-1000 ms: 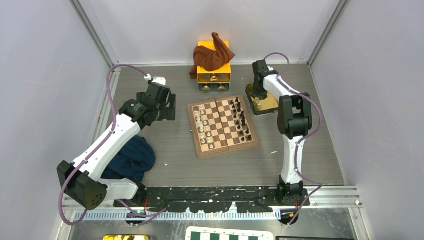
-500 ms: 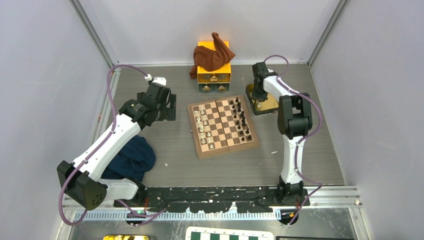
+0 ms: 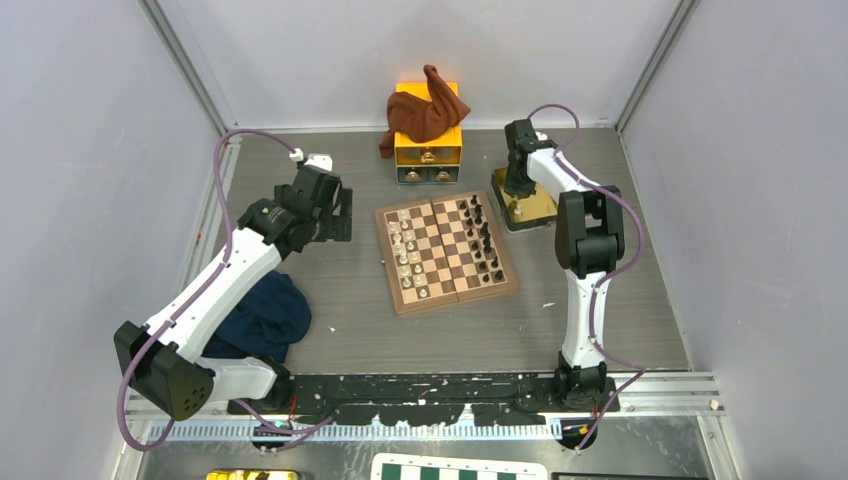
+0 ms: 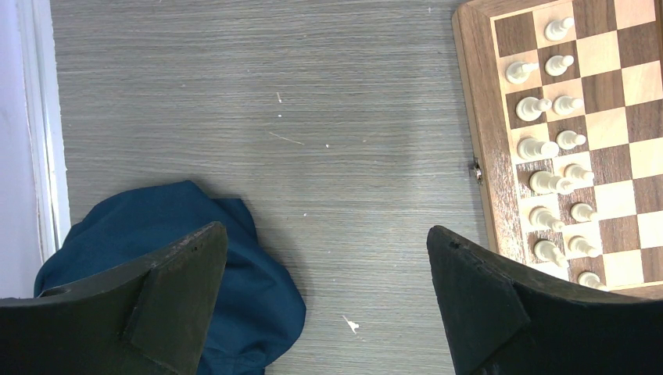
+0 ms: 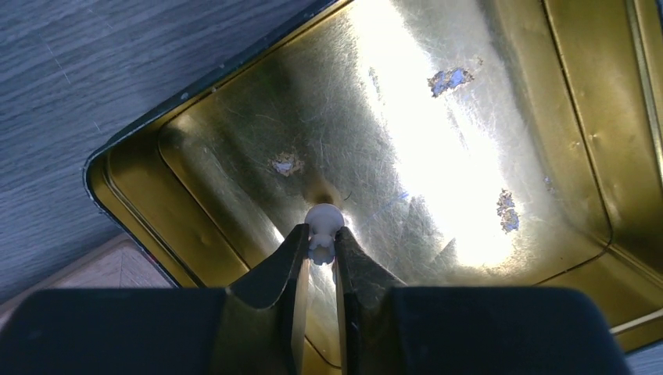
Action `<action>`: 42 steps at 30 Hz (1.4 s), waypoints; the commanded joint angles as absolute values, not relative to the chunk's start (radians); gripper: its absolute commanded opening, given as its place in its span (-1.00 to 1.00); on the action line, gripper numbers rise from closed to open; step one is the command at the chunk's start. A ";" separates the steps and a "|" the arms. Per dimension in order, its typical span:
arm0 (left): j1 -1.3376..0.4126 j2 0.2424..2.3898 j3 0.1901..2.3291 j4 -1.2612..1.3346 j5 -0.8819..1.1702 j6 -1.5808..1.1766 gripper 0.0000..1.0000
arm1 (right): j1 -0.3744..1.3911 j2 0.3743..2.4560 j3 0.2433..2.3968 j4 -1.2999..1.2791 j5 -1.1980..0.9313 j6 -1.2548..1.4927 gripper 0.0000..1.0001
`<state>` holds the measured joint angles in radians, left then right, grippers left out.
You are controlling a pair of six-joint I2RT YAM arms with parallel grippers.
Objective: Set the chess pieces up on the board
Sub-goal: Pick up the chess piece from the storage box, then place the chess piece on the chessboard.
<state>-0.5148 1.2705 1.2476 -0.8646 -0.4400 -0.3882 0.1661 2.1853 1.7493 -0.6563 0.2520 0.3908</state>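
Our right fingers (image 5: 277,273) are shut tight on one small white piece (image 5: 323,223). They pinch it by its thin neck, and its round knob pokes out past the tips. The piece is down inside a shiny gold tin (image 5: 469,156). The tin is smooth metal with rounded corners, fine scratches and a few spots where the gold has worn off. We see no other piece in the part of the tin that shows.

Our left fingers (image 4: 180,273) are spread wide apart and hold nothing. They hang over the grey, streaky tabletop (image 4: 274,94), between a soft, crumpled blue cloth (image 4: 234,258) and the board (image 4: 477,117).

The board is flat wood with dark and light squares and a pale wood edge. The white pieces (image 4: 539,148) stand in two rows along its left side. They are little turned shapes with round tops, one on each square. One corner square at the far end of the outer row looks bare. The dark pieces (image 3: 485,235) stand in two rows on the right side, but they are too small for us to count.

We think the job is almost done. The piece in our right fingers may be the last one, and it has yet to be lifted out and set on the board.
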 commanded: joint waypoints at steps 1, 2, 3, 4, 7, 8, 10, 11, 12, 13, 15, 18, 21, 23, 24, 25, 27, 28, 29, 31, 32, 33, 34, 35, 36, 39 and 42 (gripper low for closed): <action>-0.508 1.253 1.273 -0.828 -0.442 -0.386 0.99 | 0.160 2.119 1.814 -0.660 0.289 0.370 -0.77; -0.508 1.254 1.273 -0.828 -0.442 -0.385 0.99 | 0.161 2.114 1.821 -0.664 0.290 0.370 -0.77; -0.508 1.255 1.273 -0.828 -0.443 -0.385 0.99 | 0.160 2.110 1.827 -0.667 0.290 0.369 -0.78; -0.508 1.255 1.273 -0.828 -0.444 -0.385 0.99 | 0.160 2.102 1.829 -0.671 0.290 0.370 -0.78; -0.508 1.253 1.273 -0.826 -0.443 -0.385 0.99 | 0.163 2.069 1.837 -0.686 0.288 0.372 -0.78; -0.508 1.252 1.273 -0.826 -0.442 -0.385 0.99 | 0.166 2.056 1.839 -0.689 0.286 0.373 -0.78; -0.508 1.252 1.272 -0.826 -0.441 -0.385 0.99 | 0.173 2.029 1.843 -0.699 0.282 0.371 -0.78; -0.508 1.252 1.270 -0.825 -0.440 -0.385 0.99 | 0.179 2.017 1.847 -0.705 0.278 0.368 -0.78; -0.508 1.250 1.269 -0.824 -0.438 -0.386 0.99 | 0.188 2.001 1.851 -0.713 0.274 0.364 -0.78; -0.508 1.250 1.267 -0.822 -0.437 -0.387 0.99 | 0.197 1.987 1.853 -0.723 0.271 0.361 -0.78; -0.508 1.249 1.262 -0.819 -0.434 -0.389 0.99 | 0.219 1.959 1.854 -0.736 0.263 0.356 -0.78; -0.508 1.248 1.257 -0.816 -0.429 -0.390 0.99 | 0.269 1.926 1.853 -0.754 0.261 0.347 -0.78; -0.508 1.244 1.251 -0.814 -0.424 -0.391 0.99 | 0.328 1.904 1.852 -0.769 0.262 0.341 -0.78; -0.508 1.241 1.246 -0.810 -0.422 -0.393 0.99 | 0.376 1.897 1.853 -0.777 0.258 0.339 -0.78; -0.508 1.240 1.243 -0.810 -0.419 -0.394 0.99 | 0.398 1.896 1.855 -0.781 0.259 0.337 -0.78; -0.508 1.238 1.241 -0.810 -0.418 -0.395 0.99 | 0.417 1.897 1.855 -0.784 0.257 0.337 -0.78; -0.508 1.234 1.237 -0.808 -0.416 -0.396 0.99 | 0.453 1.904 1.853 -0.784 0.251 0.339 -0.79; -0.508 1.231 1.233 -0.806 -0.415 -0.397 0.99 | 0.473 1.910 1.853 -0.782 0.249 0.338 -0.78; -0.508 1.228 1.231 -0.807 -0.413 -0.397 0.99 | 0.491 1.915 1.853 -0.781 0.246 0.340 -0.78; -0.508 1.222 1.227 -0.805 -0.415 -0.397 0.99 | 0.522 1.928 1.850 -0.774 0.236 0.340 -0.78; -0.508 1.219 1.224 -0.805 -0.416 -0.397 0.99 | 0.537 1.933 1.846 -0.770 0.234 0.339 -0.78; -0.508 1.216 1.221 -0.805 -0.417 -0.397 0.99 | 0.551 1.941 1.843 -0.760 0.230 0.339 -0.78; -0.508 1.213 1.219 -0.805 -0.417 -0.397 0.99 | 0.564 1.948 1.840 -0.754 0.226 0.338 -0.78; -0.508 1.209 1.216 -0.806 -0.418 -0.397 0.99 | 0.574 1.953 1.836 -0.745 0.221 0.338 -0.78; -0.508 1.207 1.212 -0.807 -0.419 -0.398 0.99 | 0.585 1.961 1.831 -0.737 0.219 0.336 -0.78; -0.507 1.199 1.206 -0.809 -0.421 -0.397 0.99 | 0.605 1.980 1.818 -0.716 0.208 0.336 -0.78; -0.507 1.195 1.204 -0.811 -0.422 -0.397 0.99 | 0.619 1.994 1.798 -0.680 0.197 0.334 -0.78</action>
<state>-0.5137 1.2301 1.2037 -0.8467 -0.4175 -0.3893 0.6048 1.9793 1.8130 -0.7502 0.2157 0.3454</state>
